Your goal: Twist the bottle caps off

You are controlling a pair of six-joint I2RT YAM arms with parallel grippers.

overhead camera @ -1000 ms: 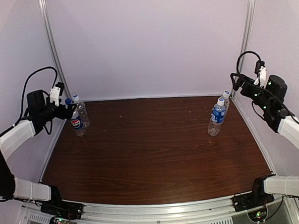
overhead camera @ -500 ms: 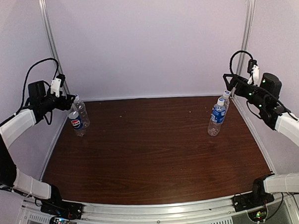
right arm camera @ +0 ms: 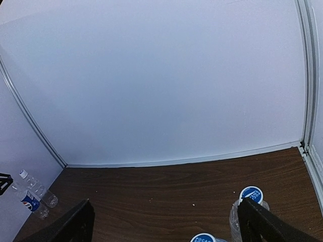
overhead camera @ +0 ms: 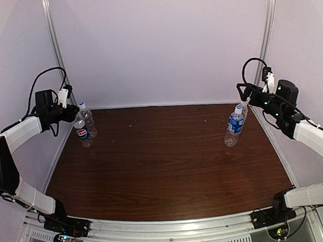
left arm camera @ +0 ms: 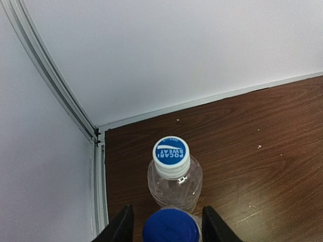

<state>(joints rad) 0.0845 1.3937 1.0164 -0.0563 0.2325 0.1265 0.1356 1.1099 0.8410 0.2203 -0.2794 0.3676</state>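
The dark blue cap (left arm camera: 171, 228), plain and round, sits on its Pepsi bottle (overhead camera: 82, 133) at the far-left corner of the table (overhead camera: 163, 169). My left gripper (left arm camera: 167, 219) has narrowed around it, contact unclear. My right gripper (right arm camera: 169, 222) stays spread wide.

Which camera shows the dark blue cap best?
The left wrist view: the dark blue cap sits large at the bottom, between the fingers of the left gripper. From the top external view it cannot be made out beside the gripper; the right wrist view shows only its tiny bottle, far left.
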